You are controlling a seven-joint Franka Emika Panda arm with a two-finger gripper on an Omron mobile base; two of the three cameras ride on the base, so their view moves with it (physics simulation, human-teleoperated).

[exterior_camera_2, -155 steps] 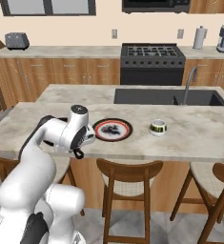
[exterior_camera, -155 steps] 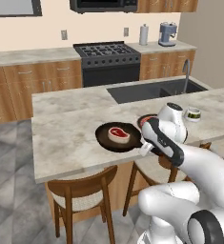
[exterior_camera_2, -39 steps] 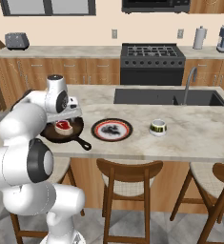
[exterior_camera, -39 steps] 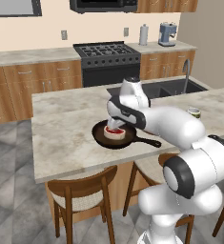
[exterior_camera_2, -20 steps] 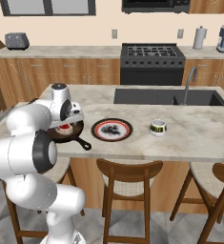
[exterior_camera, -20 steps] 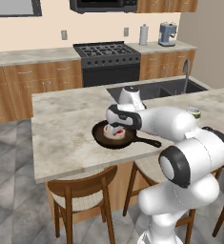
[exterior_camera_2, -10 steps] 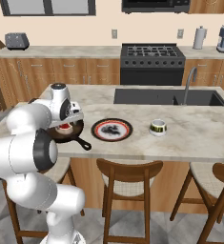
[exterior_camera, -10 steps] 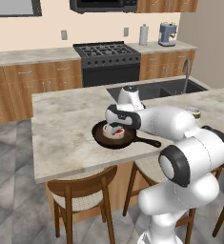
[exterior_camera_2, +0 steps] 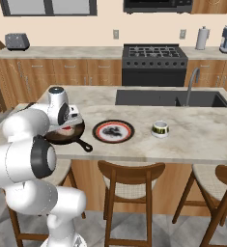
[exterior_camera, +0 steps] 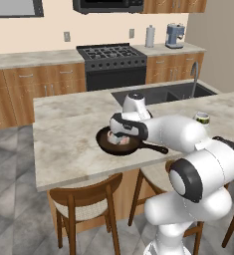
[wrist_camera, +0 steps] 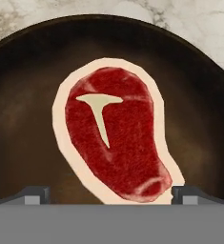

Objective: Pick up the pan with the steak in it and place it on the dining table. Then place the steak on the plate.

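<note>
The pan (exterior_camera: 119,143) already lay on the table (exterior_camera: 68,144), at the middle of the left base view, so the first part of the task looked done and the step in hand was taking the steak (wrist_camera: 114,136) out. The steak lay flat in the pan, at the centre of the hand view, and the gripper (wrist_camera: 111,193) hung right over it with jaws spread wide, one tip at each side of the steak's lower end, holding nothing. The plate (exterior_camera_2: 113,131) stood just right of the pan in the right base view, near the middle. I judged that the next move called for lowering a little more, closing on the steak, then carrying it over to the plate. Against the frames about two seconds before, the hand was lower and nearer the pan; the pan and plate had not moved.
</note>
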